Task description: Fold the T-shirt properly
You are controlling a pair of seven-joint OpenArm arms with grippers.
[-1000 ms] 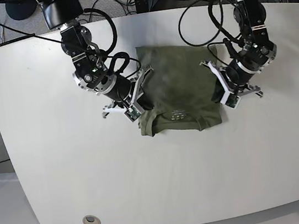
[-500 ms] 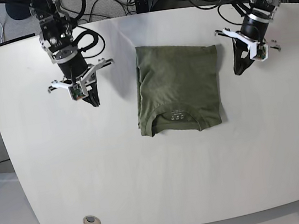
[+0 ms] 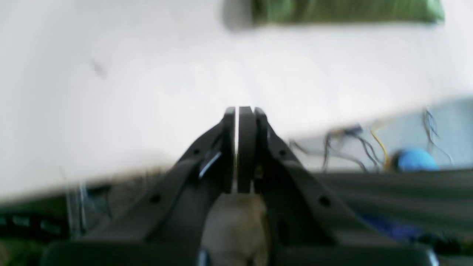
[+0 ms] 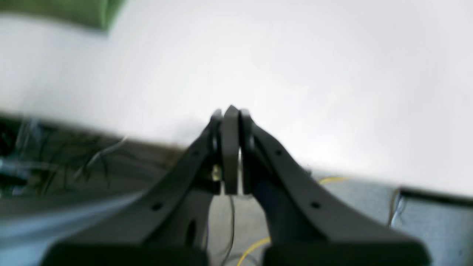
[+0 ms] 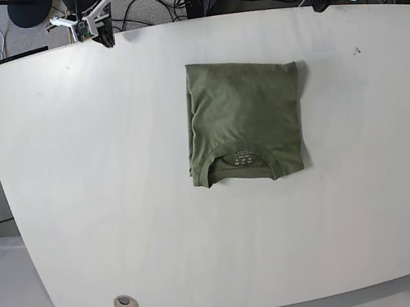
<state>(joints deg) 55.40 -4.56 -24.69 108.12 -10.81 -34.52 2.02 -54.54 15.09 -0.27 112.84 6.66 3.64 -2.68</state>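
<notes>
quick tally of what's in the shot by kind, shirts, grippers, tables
T-shirt: 1
grippers: 2, the left gripper and the right gripper
table: 1
total: 4

Two black grippers, left gripper [image 3: 240,111] and right gripper [image 4: 230,110], each with thick dark fingers [image 3: 207,155] shaped like a pointy beak. Small round holes along the sides of the black fingers. From above, white brackets and black tips on both grippers.
</notes>
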